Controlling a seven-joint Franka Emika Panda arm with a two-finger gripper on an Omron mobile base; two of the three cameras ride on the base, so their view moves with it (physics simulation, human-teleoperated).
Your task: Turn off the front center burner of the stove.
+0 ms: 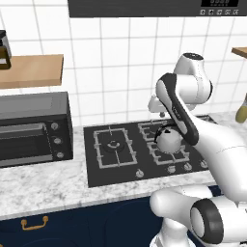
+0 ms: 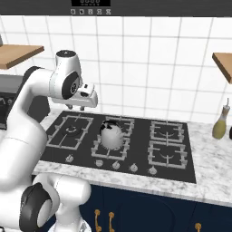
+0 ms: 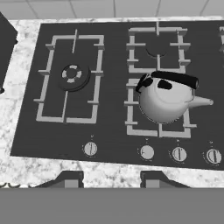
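In your left base view the stove sits in the marble counter beside the toaster oven, a kettle on its front center grate. Your right base view shows the knob row along the front edge. In your hand view the pincer hovers above the stove, tips apart, holding nothing.

Nothing here can be read with any certainty; the dark panel high on the far wall carries a small digital display with a row of tiny buttons under it — its digits are too blurred to make out; the silver knobs along the near edge of the stove bear only a plain line — no numbers or words.
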